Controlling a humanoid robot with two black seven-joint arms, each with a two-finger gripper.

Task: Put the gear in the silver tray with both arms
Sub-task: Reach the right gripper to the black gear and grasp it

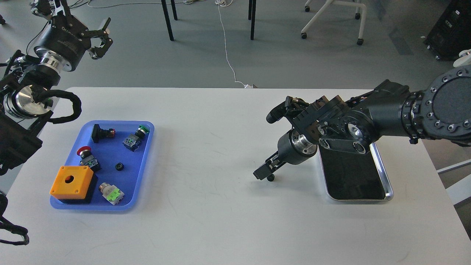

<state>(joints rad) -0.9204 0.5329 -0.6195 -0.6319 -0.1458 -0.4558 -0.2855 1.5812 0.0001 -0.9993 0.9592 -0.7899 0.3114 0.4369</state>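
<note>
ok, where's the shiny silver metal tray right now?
In the head view the shiny silver metal tray sits on the white table's right side, its far end under the right arm, well apart from the blue plastic tray at left.

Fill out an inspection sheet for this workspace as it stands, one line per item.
Surface: white table, lightly scuffed.
Job's things: silver tray at right, nothing seen in its visible part, far end hidden under the right arm; small black gear on the table left of it, at the right gripper's tip.
Clutter: blue tray at left holding an orange box, several push-button switches and a small black ring.
Grippers: right gripper low by the gear, finger state unclear; left gripper raised beyond the table's far left corner, open, holding nothing.
Cables: white cable on the floor; black cable looped on the left arm.
Surroundings: grey floor, chair and table legs.
</note>
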